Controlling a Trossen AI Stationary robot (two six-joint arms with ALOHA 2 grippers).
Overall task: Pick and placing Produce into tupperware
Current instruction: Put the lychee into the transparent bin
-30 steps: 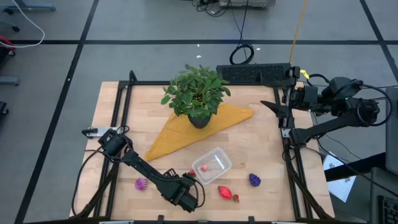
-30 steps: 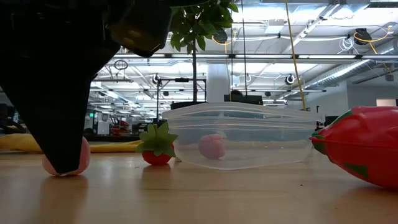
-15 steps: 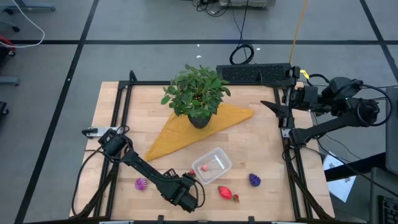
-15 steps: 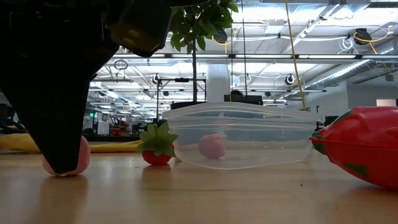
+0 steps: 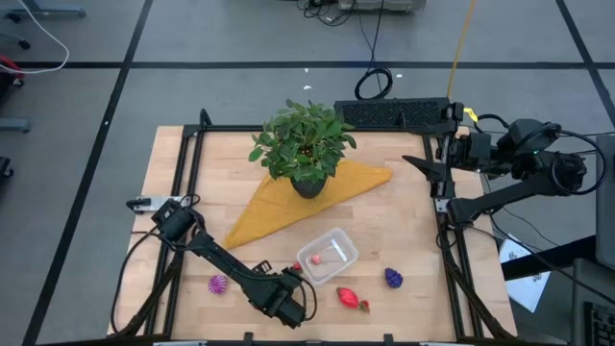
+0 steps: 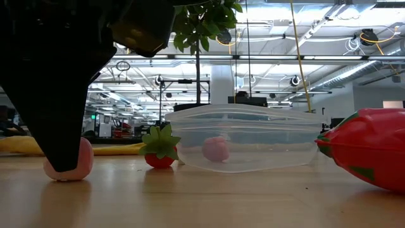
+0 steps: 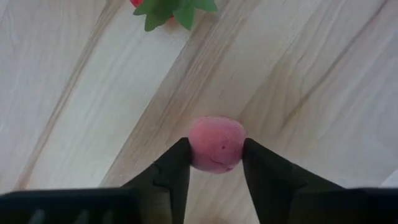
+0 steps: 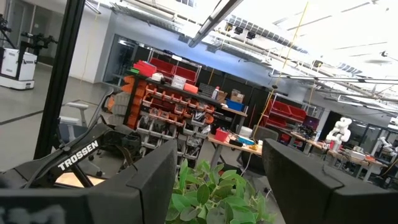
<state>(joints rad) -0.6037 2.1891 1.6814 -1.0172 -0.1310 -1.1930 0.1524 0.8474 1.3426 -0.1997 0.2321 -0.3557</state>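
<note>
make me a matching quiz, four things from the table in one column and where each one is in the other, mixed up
Things:
1. pink round fruit
2. purple knobbly fruit
3. potted plant
4. tupperware

Places:
A. on the orange cloth
B. between the left claw fingers
C. on bare wood, toward the right arm's side
D. mid-table, holding a pink piece

Pairs: 1-B, 2-C, 3-A, 4-D
</note>
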